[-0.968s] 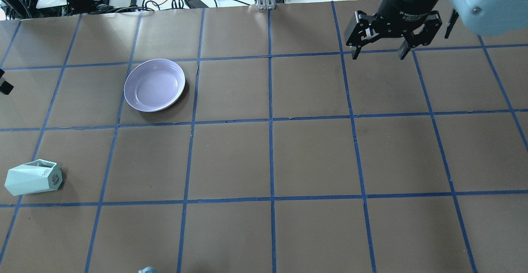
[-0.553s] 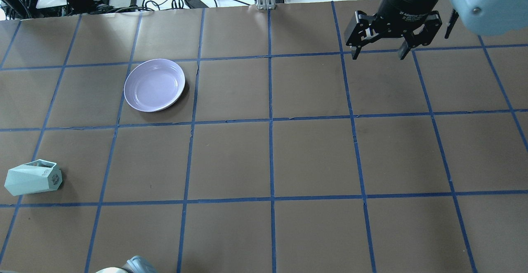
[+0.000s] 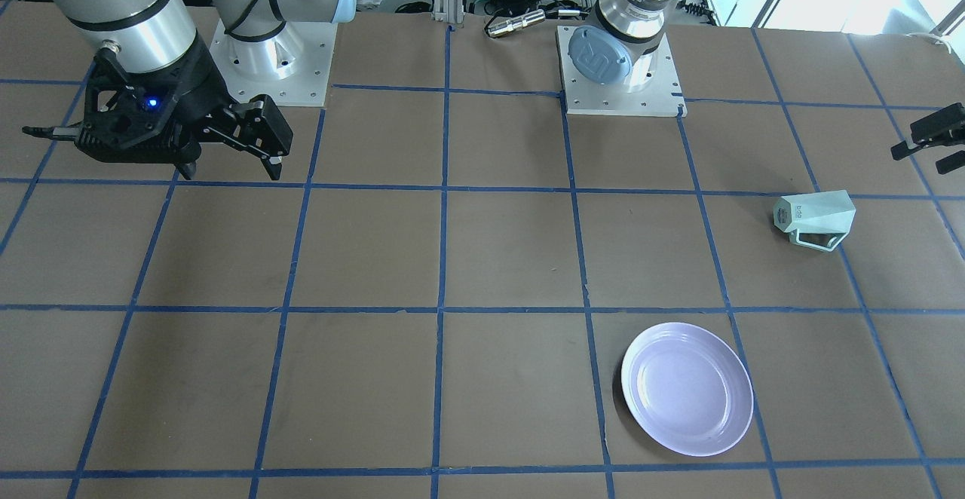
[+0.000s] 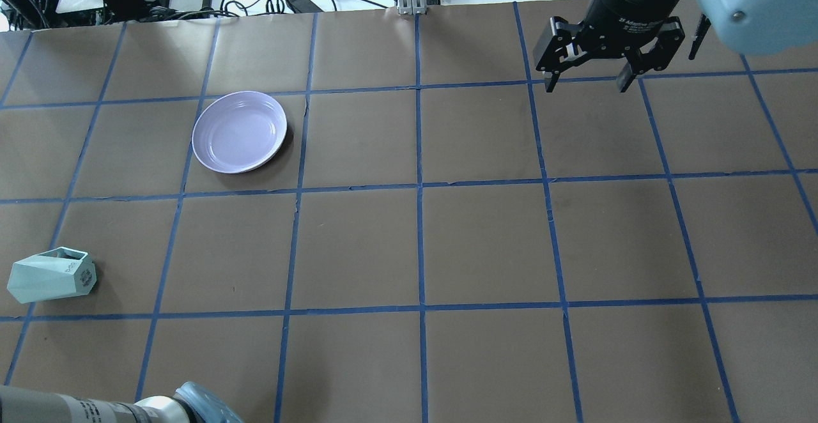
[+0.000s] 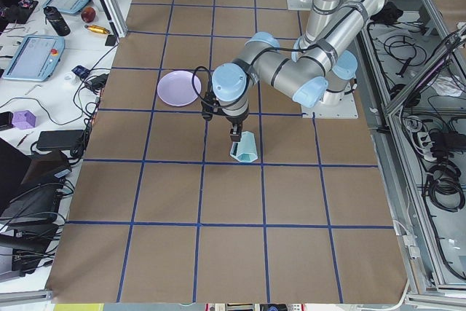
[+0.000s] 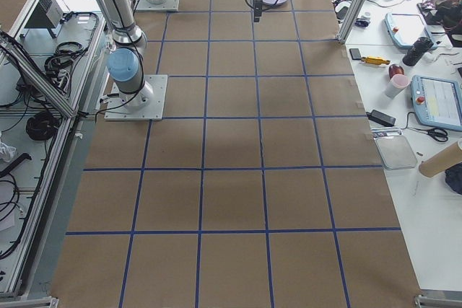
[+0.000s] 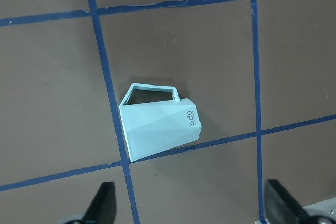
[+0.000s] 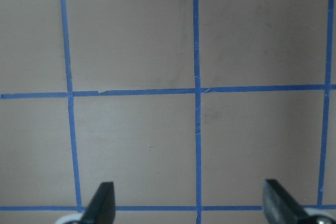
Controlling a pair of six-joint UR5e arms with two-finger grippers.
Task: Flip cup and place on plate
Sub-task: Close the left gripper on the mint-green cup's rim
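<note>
Checking the cup [image 4: 51, 275] first: we see it lying on its side on the table [image 4: 486, 238], far out on the robot's left and about midway between the robot's edge and the far edge. The base with the dark lettering points toward table centre, the mouth points outward, and the handle faces away from the robot. In the left wrist view its mouth end overlaps one blue tape line [image 7: 96, 30], and its lower side runs along a crossing line.

Plate [image 4: 239, 131]: flat on the table, right way up, well apart from the cup. It sits farther from the robot and a bit more toward centre. Its outer rim touches a tape line.

Left gripper [image 7: 190, 205]: fingers wide apart, nothing between them. We see it pointing down above the table, close to the cup. The wrist view has the cup ahead of the fingertips, not between them, with no contact that we can make out. Overhead, only part of the left arm [image 4: 96, 410] shows at the bottom edge, with the gripper itself out of that frame.

Right gripper [image 4: 586, 84]: fingers apart too, holding nothing. It hangs over the table on the robot's right, about midway out, well away from cup and plate. Its wrist view shows brown surface and tape grid.
</note>
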